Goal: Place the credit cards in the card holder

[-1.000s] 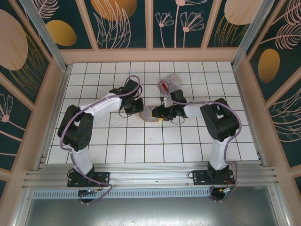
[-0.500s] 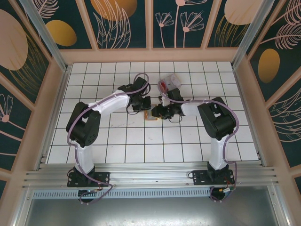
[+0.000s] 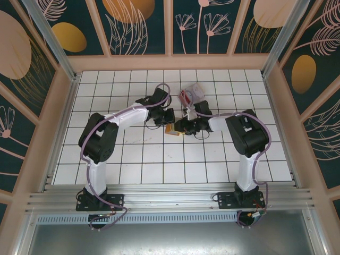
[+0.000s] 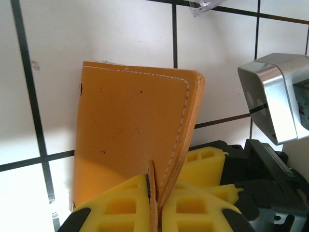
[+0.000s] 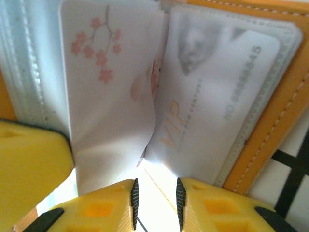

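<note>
Left fingers (image 4: 153, 205) are together, clamped on the edge of one flap of the card holder (image 4: 130, 125). On the left wrist camera I see the orange outer cover facing the lens, white stitching down its right edge, and the flap pinched between the yellow pads. White tiled bench (image 4: 96, 29) is behind it.

Right fingers (image 3: 178, 129) are a little apart, with a narrow bright gap between the ridged pads and the tips right at the open holder. I can't tell whether they pinch a card edge or just sit against it.

On the right wrist camera the holder is spread open:
- A white card with pink blossoms (image 5: 104, 92) is on the left. It is bowed, and its lower edge comes down beside the pads.
- A VIP card (image 5: 212, 106) with a printed number sits inside a clear sleeve (image 5: 285, 72) on the right, with the orange stitched cover just beyond it.
- The two cards meet along the fold.

From the top camera, the holder is around mid-bench, a bit nearer the far edge than the near one. It sits between the two sets of fingers, left arm reaching in from the left and right arm from the right.

A clear box (image 3: 193, 92) sits nearer the far edge, just beyond the right wrist and apart from the holder. There is something red (image 3: 184, 97) in it, too small to identify.
</note>
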